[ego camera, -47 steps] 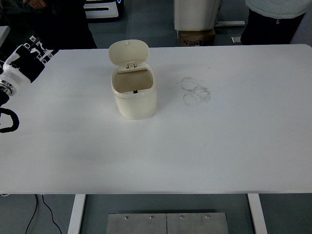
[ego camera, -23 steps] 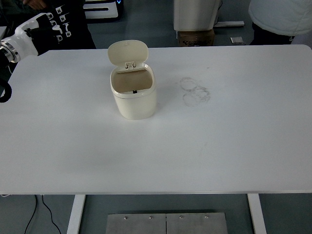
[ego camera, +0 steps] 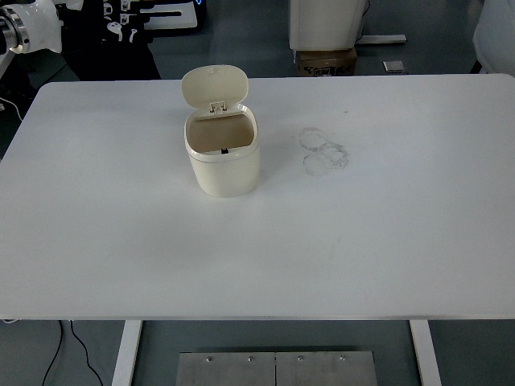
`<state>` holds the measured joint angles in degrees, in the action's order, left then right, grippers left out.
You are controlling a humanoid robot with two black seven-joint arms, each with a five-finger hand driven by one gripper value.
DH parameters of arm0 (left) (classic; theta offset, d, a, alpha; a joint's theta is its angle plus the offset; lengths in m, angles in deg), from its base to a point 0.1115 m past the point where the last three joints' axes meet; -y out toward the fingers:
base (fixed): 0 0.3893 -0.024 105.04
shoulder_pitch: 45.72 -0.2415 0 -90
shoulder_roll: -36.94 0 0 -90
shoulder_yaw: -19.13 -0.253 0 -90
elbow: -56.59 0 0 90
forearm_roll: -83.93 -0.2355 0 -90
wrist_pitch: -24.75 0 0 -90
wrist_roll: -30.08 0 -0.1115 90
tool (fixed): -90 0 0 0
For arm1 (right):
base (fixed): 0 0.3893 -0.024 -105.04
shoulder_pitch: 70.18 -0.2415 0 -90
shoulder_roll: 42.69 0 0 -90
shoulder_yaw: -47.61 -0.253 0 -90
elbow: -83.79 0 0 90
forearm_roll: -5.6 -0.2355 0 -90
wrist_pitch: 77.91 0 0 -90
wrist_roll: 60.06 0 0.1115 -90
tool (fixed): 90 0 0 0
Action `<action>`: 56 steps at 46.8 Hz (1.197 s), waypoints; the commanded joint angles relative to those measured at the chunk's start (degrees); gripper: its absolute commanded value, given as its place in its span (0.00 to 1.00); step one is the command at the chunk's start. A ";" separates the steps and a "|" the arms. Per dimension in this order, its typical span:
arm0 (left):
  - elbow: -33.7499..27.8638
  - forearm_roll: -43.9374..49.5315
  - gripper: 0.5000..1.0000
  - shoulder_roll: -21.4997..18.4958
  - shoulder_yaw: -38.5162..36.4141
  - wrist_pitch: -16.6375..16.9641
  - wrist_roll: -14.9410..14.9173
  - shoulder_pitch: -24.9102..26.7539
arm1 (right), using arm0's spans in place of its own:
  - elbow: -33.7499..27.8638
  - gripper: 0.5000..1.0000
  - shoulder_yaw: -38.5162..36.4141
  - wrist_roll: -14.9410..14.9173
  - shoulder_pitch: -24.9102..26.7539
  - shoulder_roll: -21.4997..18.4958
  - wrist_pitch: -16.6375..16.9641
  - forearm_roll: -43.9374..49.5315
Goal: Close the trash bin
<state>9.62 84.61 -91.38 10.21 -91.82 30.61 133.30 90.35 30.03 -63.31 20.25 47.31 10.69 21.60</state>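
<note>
Bin (ego camera: 223, 157) upright on surface (ego camera: 362, 233), lid (ego camera: 213, 85) hinged back; left robot hand (ego camera: 121, 18) raised beyond the far-left corner, fingers' state unclear.

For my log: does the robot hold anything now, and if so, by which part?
Nothing is held. The left hand is at the top left corner, beyond the table's far edge and apart from the bin, whose lid stands open.

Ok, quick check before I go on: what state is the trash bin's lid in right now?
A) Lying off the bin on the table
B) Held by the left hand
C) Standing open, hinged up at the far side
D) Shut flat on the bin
C: the lid stands upright behind the opening of the trash bin, whose inside shows, and no hand touches it.
</note>
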 commanded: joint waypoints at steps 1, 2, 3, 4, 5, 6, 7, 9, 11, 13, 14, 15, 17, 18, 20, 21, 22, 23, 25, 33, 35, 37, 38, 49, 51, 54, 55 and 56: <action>0.03 -2.87 1.00 0.35 -0.05 -0.06 -0.17 1.42 | 0.03 0.98 0.00 0.00 0.01 0.00 0.00 0.00; 0.03 -3.57 1.00 0.70 -0.05 -0.06 -0.26 1.59 | 0.03 0.98 0.00 0.00 0.01 0.00 0.00 0.00; 0.03 -4.10 1.00 0.97 -0.05 -0.15 -0.44 1.68 | -0.06 0.98 0.00 0.00 0.01 0.00 0.00 0.00; 0.03 -4.54 1.00 1.14 -0.05 -0.24 -0.79 1.86 | 0.03 0.98 0.00 0.00 0.01 0.00 0.00 0.08; 0.03 -4.89 1.00 1.41 -0.05 -0.24 -1.05 2.03 | 0.03 0.98 0.00 0.00 0.01 0.00 0.00 0.00; 0.03 -5.15 1.00 1.58 -0.05 -0.24 -1.40 2.30 | 0.03 0.98 0.00 0.00 0.01 0.00 0.00 0.00; 0.03 -5.42 1.00 1.67 -0.05 -0.33 -1.84 2.47 | -0.06 0.98 0.00 0.00 0.01 0.00 0.00 0.00; 0.03 -5.60 1.00 2.20 -0.05 -0.68 -2.72 2.65 | 0.03 0.98 0.00 0.00 0.01 0.00 0.00 0.00; 0.03 -5.68 1.00 2.81 -0.05 -1.38 -3.60 2.74 | 0.03 0.98 0.00 0.00 0.01 0.00 0.00 0.00; 0.03 -5.77 1.00 3.34 -0.05 -2.00 -4.48 2.83 | 0.03 0.98 0.00 0.00 0.01 0.00 0.00 0.00; 0.03 -5.95 1.00 3.52 -0.05 -2.09 -4.83 2.91 | 0.03 0.98 0.00 0.00 0.01 0.00 0.00 0.00; 0.03 -6.12 1.00 3.78 -0.05 -2.09 -5.18 2.91 | -0.06 0.98 0.00 0.00 0.01 0.00 0.00 0.00; 0.03 -6.82 1.00 4.48 -0.14 -2.17 -5.62 3.18 | -0.06 0.98 0.00 0.00 0.01 0.00 0.00 0.00; 0.03 -7.26 1.00 4.75 -0.14 -2.17 -5.80 3.18 | -0.06 0.98 0.00 0.00 0.01 0.00 0.00 0.00; 0.03 -8.49 1.00 5.27 -0.14 -2.26 -5.89 3.18 | 0.03 0.98 0.00 0.00 0.01 0.00 0.00 0.00; 0.03 -9.11 1.00 5.62 -0.14 -2.26 -5.89 3.18 | 0.03 0.98 0.00 0.00 0.01 0.00 0.00 0.00; 0.03 -9.81 1.00 5.98 -0.14 -2.26 -5.89 3.18 | 0.03 0.98 0.00 0.00 0.01 0.00 0.00 0.00; 0.03 -10.51 1.00 6.33 -0.14 -2.26 -5.89 3.18 | -0.06 0.98 0.00 0.00 0.01 0.00 0.00 0.00; 0.03 -11.57 1.00 6.86 -0.14 -2.26 -5.89 3.18 | -0.06 0.98 0.00 0.00 0.01 0.00 0.00 0.08; -0.05 -13.07 1.00 8.61 -0.14 -4.10 -5.89 3.18 | 0.03 0.98 0.00 0.00 0.01 0.00 0.00 0.00; 0.03 -13.15 1.00 9.05 -0.14 -4.72 -5.89 3.18 | 0.03 0.98 0.00 0.00 0.01 0.00 0.00 0.00; -0.05 -13.16 1.00 9.32 -0.14 -5.07 -5.98 3.18 | 0.03 0.98 0.00 0.00 0.01 0.00 0.00 0.00; -0.05 -13.16 1.00 9.41 -0.14 -5.25 -5.98 3.18 | 0.03 0.98 0.00 0.00 0.01 0.00 0.00 0.00; -3.39 -13.68 1.00 10.11 -0.14 -6.13 -9.40 3.18 | 0.03 0.98 0.00 0.00 0.01 0.00 0.00 0.00; -3.66 -13.68 1.00 10.20 -0.14 -6.13 -9.58 3.18 | 0.03 0.98 0.00 0.00 0.01 0.00 0.00 0.00; -4.27 -13.68 1.00 10.20 -0.14 -6.22 -10.19 3.26 | -0.06 0.98 0.00 0.00 0.01 0.00 0.00 0.08; -4.53 -13.68 1.00 10.20 -0.14 -6.22 -10.54 3.26 | 0.03 0.98 0.00 0.00 0.01 0.00 0.00 0.00; -4.80 -13.68 1.00 10.20 -0.14 -6.22 -10.98 3.35 | 0.03 0.98 0.00 0.00 0.01 0.00 0.00 0.00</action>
<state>5.52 70.93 -81.19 10.07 -98.01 20.61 136.49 90.35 30.03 -63.31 20.26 47.31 10.68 21.60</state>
